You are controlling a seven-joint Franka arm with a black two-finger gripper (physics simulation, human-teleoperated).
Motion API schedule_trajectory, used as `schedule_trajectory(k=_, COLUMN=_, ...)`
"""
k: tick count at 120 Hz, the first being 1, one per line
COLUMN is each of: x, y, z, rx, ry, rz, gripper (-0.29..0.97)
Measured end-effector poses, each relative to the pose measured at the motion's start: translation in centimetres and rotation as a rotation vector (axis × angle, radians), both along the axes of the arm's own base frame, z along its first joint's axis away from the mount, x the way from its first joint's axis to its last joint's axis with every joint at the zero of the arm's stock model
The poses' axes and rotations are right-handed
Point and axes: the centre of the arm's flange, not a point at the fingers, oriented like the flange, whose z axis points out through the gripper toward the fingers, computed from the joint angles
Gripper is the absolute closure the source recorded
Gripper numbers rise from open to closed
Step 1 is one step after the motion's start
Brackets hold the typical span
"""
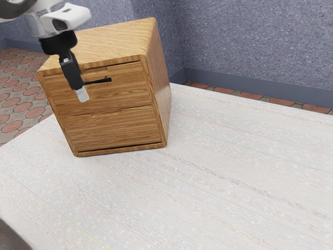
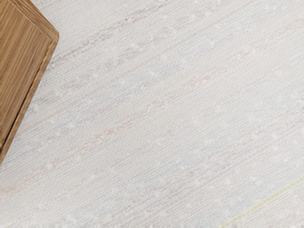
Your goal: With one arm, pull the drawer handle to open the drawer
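Note:
A wooden cabinet point(image 1: 119, 83) with two drawers stands on the white table point(image 1: 234, 172), toward the exterior view's left. The top drawer point(image 1: 117, 92) carries a thin black bar handle point(image 1: 101, 81) and its front looks flush with the cabinet. My black gripper point(image 1: 81, 95) hangs in front of that drawer at the handle's left end, pointing down, its white-tipped end just below the bar. Whether it touches the handle I cannot make out. In the wrist view, a corner of the cabinet point(image 2: 19, 61) lies beside the bare table point(image 2: 180, 123).
The lower drawer point(image 1: 112, 127) has no handle that I can see. Beyond the table are a blue-grey wall point(image 1: 250, 36) and a red patterned floor point(image 1: 21, 104). The table top stretches wide toward the exterior view's right and front.

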Motion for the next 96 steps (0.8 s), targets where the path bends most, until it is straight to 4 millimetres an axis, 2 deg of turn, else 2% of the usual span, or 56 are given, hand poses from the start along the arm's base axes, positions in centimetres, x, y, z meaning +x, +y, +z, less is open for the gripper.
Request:
schedule_trajectory(k=14, x=-0.5, y=1.8, z=0.0, rx=0.002, ry=0.003, rz=-0.028, gripper=0.00)
schedule_trajectory(k=26, x=-0.3, y=-0.2, z=0.5, rx=0.005, ry=-0.010, rz=-0.110, gripper=0.00)
schedule_trajectory(k=31, x=-1.5, y=-0.8, z=2.1, rx=0.028, ry=-0.031, rz=-0.131, gripper=0.00)
schedule_trajectory(k=39, x=-5.9, y=-1.6, z=4.8, rx=0.078, ry=-0.056, rz=-0.139, gripper=0.00)
schedule_trajectory(k=43, x=-7.1, y=-1.4, z=5.3, rx=0.098, ry=-0.058, rz=-0.143, gripper=0.00)
schedule_trajectory(k=47, x=-7.5, y=0.6, z=5.0, rx=0.114, ry=-0.049, rz=-0.120, gripper=0.00)
schedule_trajectory(k=57, x=-7.3, y=8.1, z=2.9, rx=0.165, ry=-0.020, rz=-0.041, gripper=0.00)
schedule_trajectory(k=65, x=-6.7, y=13.0, z=1.1, rx=0.200, ry=0.002, rz=-0.011, gripper=0.00)
schedule_trajectory(k=71, x=-6.4, y=16.1, z=0.5, rx=0.224, ry=0.001, rz=-0.001, gripper=0.00)
schedule_trajectory(k=74, x=-6.0, y=16.8, z=0.4, rx=0.236, ry=-0.005, rz=-0.010, gripper=0.00)
schedule_trajectory(k=79, x=-4.6, y=15.8, z=0.4, rx=0.252, ry=-0.018, rz=-0.065, gripper=0.00)
schedule_trajectory(k=90, x=-0.2, y=9.9, z=0.3, rx=0.277, ry=-0.054, rz=-0.248, gripper=0.00)
schedule_trajectory(k=96, x=1.5, y=8.6, z=0.3, rx=0.288, ry=-0.073, rz=-0.308, gripper=0.00)
